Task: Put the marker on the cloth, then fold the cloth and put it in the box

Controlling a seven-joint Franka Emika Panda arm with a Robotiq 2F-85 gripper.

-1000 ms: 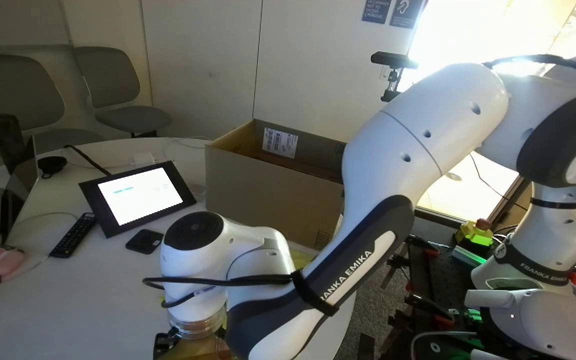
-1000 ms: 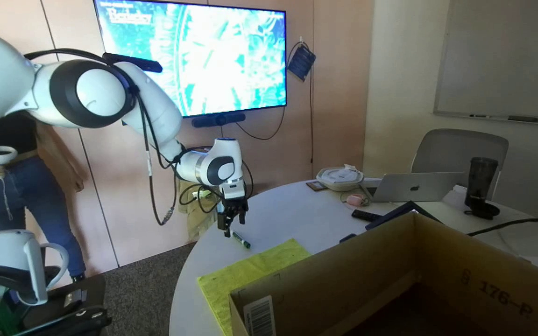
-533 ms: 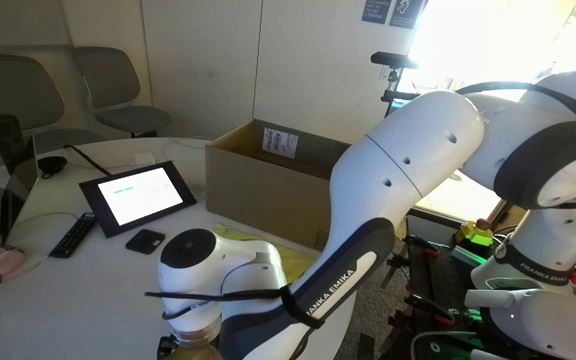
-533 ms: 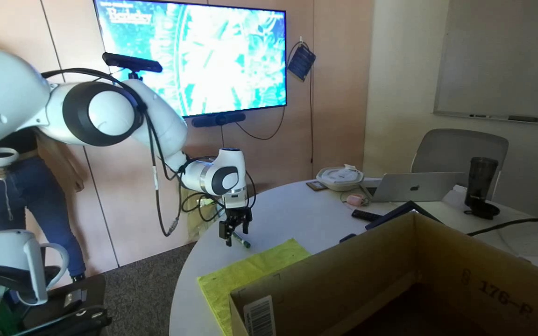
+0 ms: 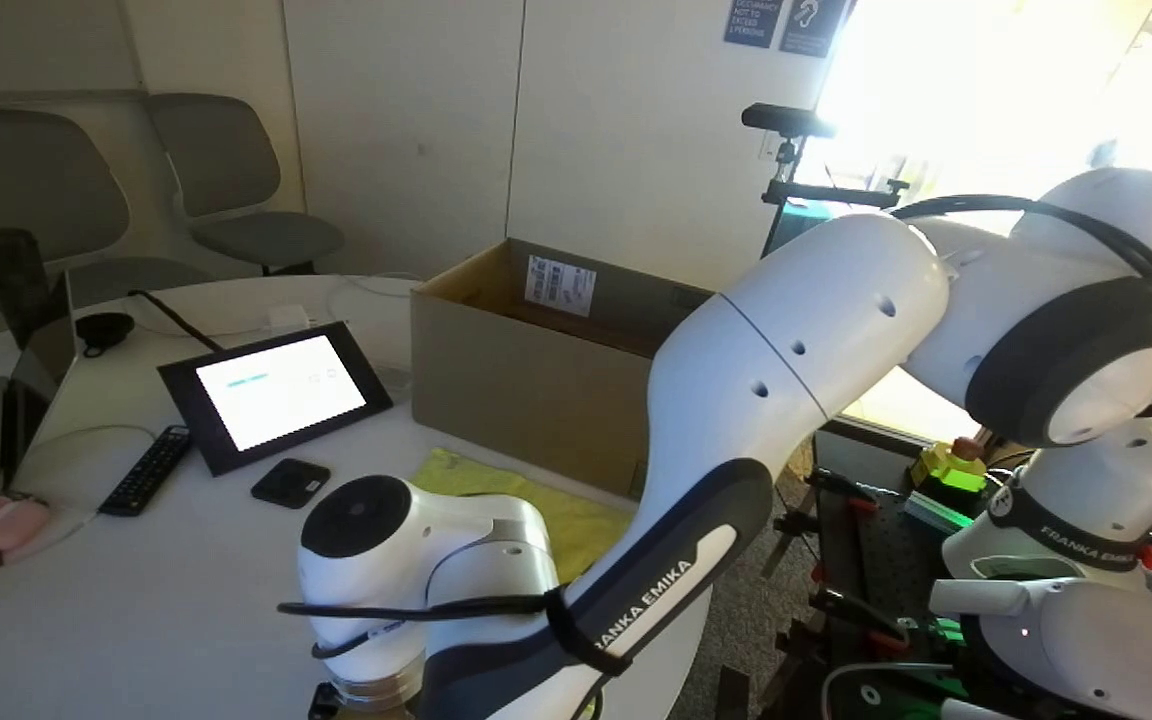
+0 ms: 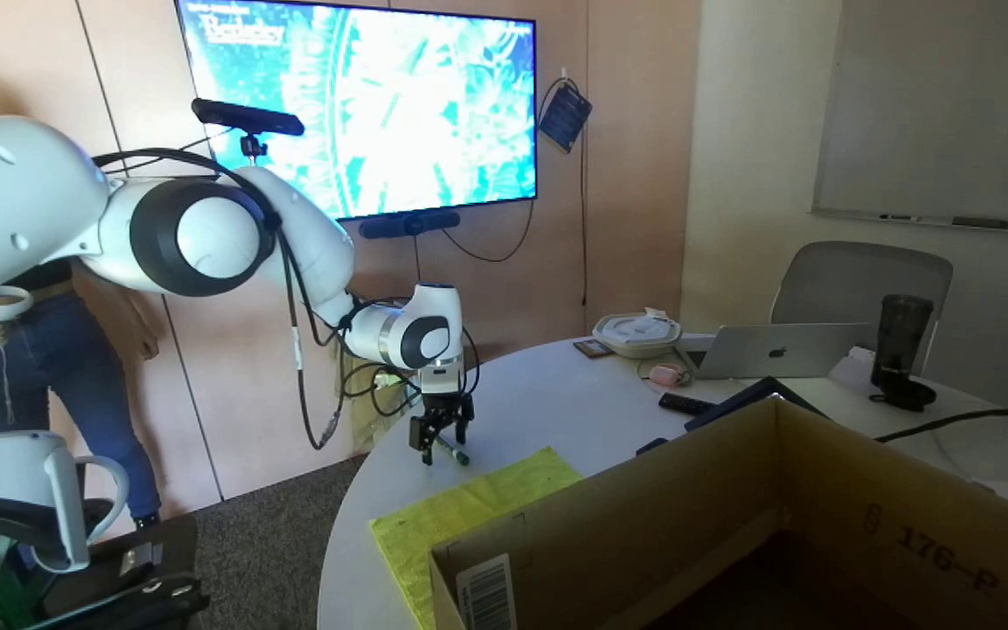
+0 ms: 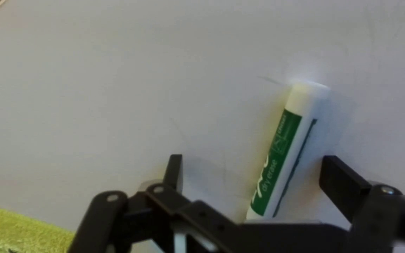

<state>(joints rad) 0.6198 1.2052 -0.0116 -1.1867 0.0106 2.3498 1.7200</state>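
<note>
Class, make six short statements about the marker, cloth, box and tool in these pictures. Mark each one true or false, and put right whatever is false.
1. The marker has a green label. True.
2. The cloth lies on the table, outside the box. True.
3. The marker lies on the cloth. False: it lies on the table, apart from the cloth.
4. The box is closed on top. False: its top is open.
5. The tool points down at the table. True.
6. The tool is shut on the marker. False: its jaws stand open, and the wrist view shows the marker between them.
</note>
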